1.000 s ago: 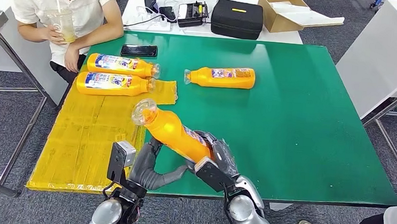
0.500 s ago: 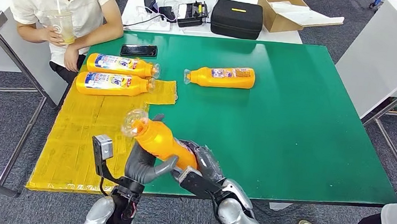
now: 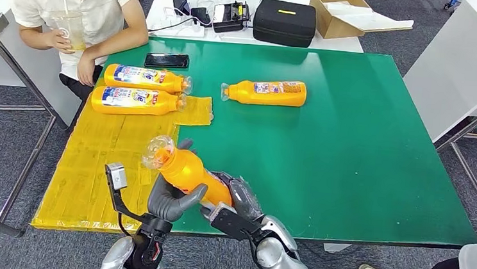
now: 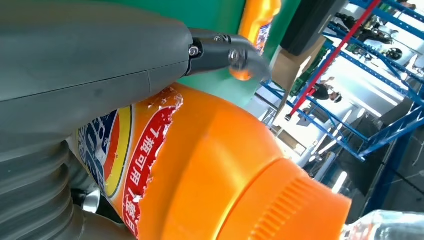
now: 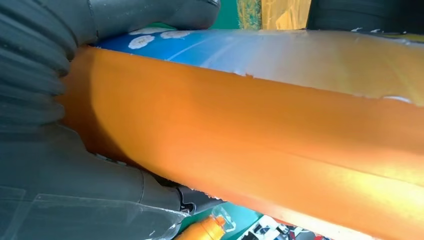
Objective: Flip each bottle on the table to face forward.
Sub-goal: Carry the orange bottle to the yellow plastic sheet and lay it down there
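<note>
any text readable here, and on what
"一瓶可用" in white characters on the red band of the held bottle's label, in the left wrist view; the strip runs on but is torn and cut off.
Labels on the three bottles lying on the table: too small to read.
Black case's yellow tag: unreadable.

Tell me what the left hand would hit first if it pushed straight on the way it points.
Nothing separate: the left hand already grips the orange plastic bottle. Beyond it, probably the two orange labelled bottles on the yellow mat; depth is unclear.
</note>
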`<state>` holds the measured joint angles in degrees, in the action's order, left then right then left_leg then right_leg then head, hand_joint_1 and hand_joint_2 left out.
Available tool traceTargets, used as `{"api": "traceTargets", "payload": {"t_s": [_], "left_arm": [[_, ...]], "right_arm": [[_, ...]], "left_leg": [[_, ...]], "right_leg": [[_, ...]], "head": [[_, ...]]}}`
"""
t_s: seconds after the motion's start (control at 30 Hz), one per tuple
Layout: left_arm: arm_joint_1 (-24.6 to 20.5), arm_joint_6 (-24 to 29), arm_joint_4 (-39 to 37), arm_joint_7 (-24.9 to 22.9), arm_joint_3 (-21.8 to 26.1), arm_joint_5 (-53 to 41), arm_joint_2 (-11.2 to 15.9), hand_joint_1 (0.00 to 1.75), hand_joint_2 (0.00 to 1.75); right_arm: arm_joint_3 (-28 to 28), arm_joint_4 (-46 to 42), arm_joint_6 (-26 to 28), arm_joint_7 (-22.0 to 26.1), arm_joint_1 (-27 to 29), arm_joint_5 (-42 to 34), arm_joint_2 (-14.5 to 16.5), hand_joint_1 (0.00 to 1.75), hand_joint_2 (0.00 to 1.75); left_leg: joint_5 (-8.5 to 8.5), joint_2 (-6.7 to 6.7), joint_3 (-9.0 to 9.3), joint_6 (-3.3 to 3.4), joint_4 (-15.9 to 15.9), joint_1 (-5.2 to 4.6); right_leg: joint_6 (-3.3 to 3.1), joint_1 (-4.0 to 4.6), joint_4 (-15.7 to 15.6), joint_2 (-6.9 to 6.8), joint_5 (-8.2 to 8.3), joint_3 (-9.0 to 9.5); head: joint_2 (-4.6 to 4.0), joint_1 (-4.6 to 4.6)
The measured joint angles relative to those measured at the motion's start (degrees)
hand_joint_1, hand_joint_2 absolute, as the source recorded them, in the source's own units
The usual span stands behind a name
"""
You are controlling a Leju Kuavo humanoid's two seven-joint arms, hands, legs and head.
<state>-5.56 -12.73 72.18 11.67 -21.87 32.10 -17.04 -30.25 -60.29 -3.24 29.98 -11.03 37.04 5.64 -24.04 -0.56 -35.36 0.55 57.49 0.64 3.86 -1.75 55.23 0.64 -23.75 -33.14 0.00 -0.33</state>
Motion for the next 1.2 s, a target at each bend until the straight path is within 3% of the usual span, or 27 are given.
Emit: {"api": "traceTargets", "payload": {"t_s": [0.03,0.07,0.17,0.2,0.4,0.6,0.83,0.93,1.1,1.2], "left_arm": [[-0.1,0.0,-0.6,0.2,-0.2,0.2,0.0,1.75,1.75],[-0.3,0.1,-1.2,0.6,-0.5,0.0,0.0,1.75,1.75],[-0.8,1.1,-2.4,2.1,-1.2,-2.2,0.0,1.75,1.75],[-0.9,1.8,-2.7,2.5,-1.4,-3.3,0.0,1.75,1.75],[-1.6,6.6,-2.9,4.2,-2.5,-12.6,0.0,1.75,1.75],[-1.7,7.9,-1.7,4.9,-2.5,-15.8,0.0,1.75,1.75],[-1.6,12.3,0.3,5.1,-1.3,-20.9,0.0,1.75,1.75],[-1.4,18.0,2.1,5.3,0.1,-33.4,0.0,1.75,1.75],[-1.9,34.2,6.8,5.1,2.6,-75.7,0.2,1.75,1.75],[-3.2,38.1,7.9,1.8,5.6,-91.2,0.4,1.75,1.75]], "right_arm": [[0.0,0.4,0.1,0.1,-0.1,-0.1,0.0,1.45,1.75],[0.0,0.8,0.2,0.2,-0.3,-0.2,0.0,1.27,1.75],[0.0,1.3,0.3,0.1,-0.3,-0.6,0.0,0.22,1.75],[0.1,1.3,0.4,-0.2,-0.2,-0.6,0.0,0.02,1.75],[0.5,1.1,2.2,-2.4,0.9,0.3,0.2,0.00,1.75],[3.2,1.0,5.4,-2.9,2.3,1.0,0.3,0.00,1.75],[9.2,1.3,6.8,1.1,3.9,-1.1,0.3,0.00,1.75],[14.3,0.5,8.3,2.7,5.1,-0.6,0.5,0.00,1.75],[23.1,-3.3,7.6,5.3,6.6,1.1,2.0,0.00,1.75],[25.6,-4.4,6.0,5.7,6.5,1.7,2.9,0.00,1.75]], "left_leg": [[0.00,0.00,0.00,0.00,0.0,0.00],[0.00,-0.01,0.00,0.00,0.0,0.00],[0.00,0.00,0.00,0.00,0.0,0.00],[0.00,0.00,0.00,0.00,0.0,0.00],[0.00,0.01,0.00,0.00,0.0,0.00],[0.00,0.01,-0.02,0.00,0.0,0.00],[0.00,-0.01,-0.03,0.00,0.0,0.00],[0.00,-0.03,-0.05,0.00,0.0,0.00],[0.00,-0.02,-0.08,0.00,0.0,0.00],[0.01,-0.01,-0.05,-0.01,0.0,0.00]], "right_leg": [[0.00,0.00,0.0,0.00,0.00,0.00],[0.00,0.00,0.0,0.00,0.00,0.00],[0.00,0.00,0.0,0.00,0.00,0.00],[0.00,0.00,0.0,0.00,0.00,0.00],[0.00,0.00,0.0,0.01,0.00,-0.02],[0.00,0.00,0.0,0.00,0.00,-0.03],[0.00,0.00,0.0,-0.01,0.00,-0.01],[0.00,0.00,0.0,-0.01,0.01,-0.01],[0.00,0.00,0.0,-0.01,0.01,-0.02],[0.00,0.02,0.0,0.00,0.00,-0.02]], "head": [[0.00,0.00],[0.00,0.00],[0.00,0.01],[0.00,0.01],[0.00,-0.01],[0.00,0.00],[0.00,0.01],[0.00,0.02],[0.00,0.02],[0.00,0.03]]}}
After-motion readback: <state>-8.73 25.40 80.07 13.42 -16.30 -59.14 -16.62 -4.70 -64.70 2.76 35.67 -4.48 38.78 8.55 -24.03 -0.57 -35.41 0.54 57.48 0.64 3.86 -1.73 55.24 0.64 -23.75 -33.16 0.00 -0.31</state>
